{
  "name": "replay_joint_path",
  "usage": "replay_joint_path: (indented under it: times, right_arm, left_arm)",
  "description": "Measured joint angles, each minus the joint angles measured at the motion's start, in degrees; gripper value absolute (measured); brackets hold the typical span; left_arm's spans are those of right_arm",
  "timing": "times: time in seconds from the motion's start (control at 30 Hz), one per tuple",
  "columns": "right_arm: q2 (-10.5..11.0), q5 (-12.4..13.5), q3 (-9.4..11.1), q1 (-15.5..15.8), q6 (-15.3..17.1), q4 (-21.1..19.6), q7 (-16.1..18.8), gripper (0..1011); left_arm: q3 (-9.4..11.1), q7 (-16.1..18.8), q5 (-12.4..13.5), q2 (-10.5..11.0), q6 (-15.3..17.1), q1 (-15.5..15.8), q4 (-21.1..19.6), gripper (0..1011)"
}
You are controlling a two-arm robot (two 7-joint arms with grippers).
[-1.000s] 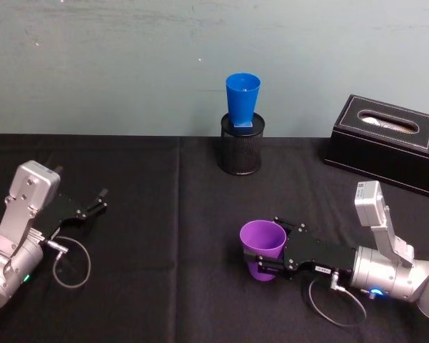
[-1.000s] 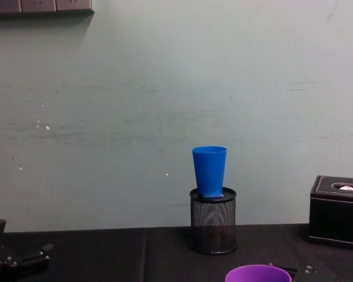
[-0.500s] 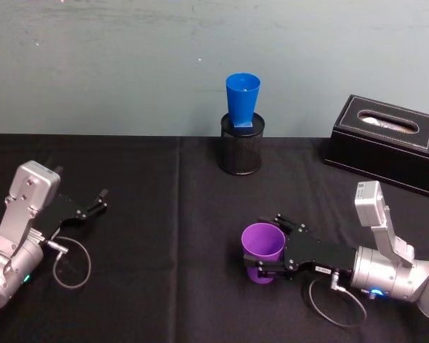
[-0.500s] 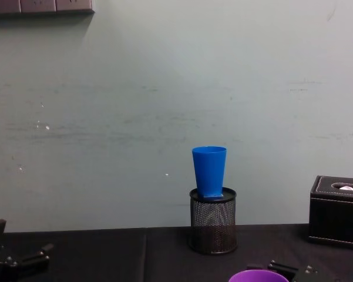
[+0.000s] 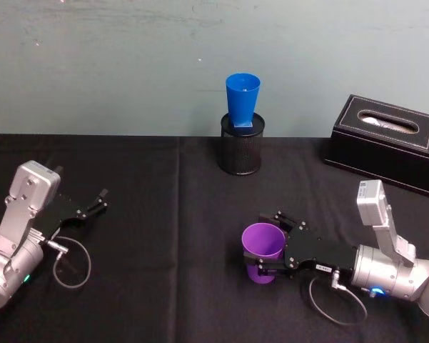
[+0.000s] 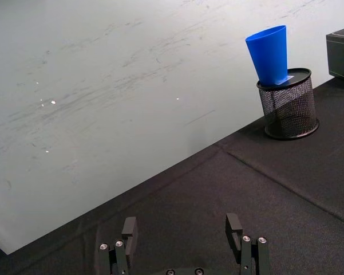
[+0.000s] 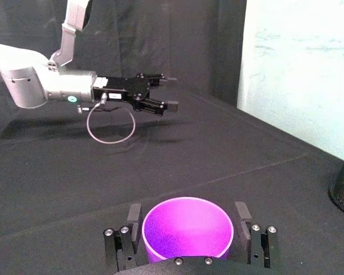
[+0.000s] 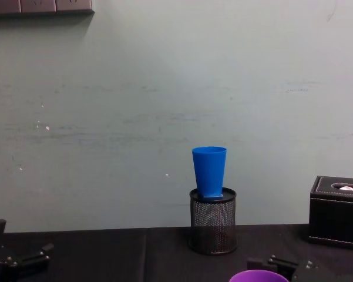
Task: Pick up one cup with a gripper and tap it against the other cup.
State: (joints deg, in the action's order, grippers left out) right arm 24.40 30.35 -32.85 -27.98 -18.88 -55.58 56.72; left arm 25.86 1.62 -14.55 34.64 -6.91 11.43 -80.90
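Purple tumbler (image 5: 263, 244), tapered and wide-rimmed, upright between the open fingers of the right gripper (image 5: 269, 251).

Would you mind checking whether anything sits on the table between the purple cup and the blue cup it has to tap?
Nothing visible does. The right claw is open around the purple cup; bare black cloth lies between it and the blue cup, which stands on the black mesh holder.
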Motion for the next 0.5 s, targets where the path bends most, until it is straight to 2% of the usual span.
replay_joint_path:
  times: [0.3, 0.5]
  right_arm:
    - [0.53, 1.01, 1.25, 1.07, -0.6, -2.47, -0.25, 1000]
    - [1.27, 2.56, 3.45, 3.42, -0.82, -6.79, -3.1, 1000]
  left_arm:
    - [0.0, 0.0, 0.0, 0.0, 0.0, 0.0, 0.0, 1011]
    - [0.0, 0.0, 0.0, 0.0, 0.0, 0.0, 0.0, 1011]
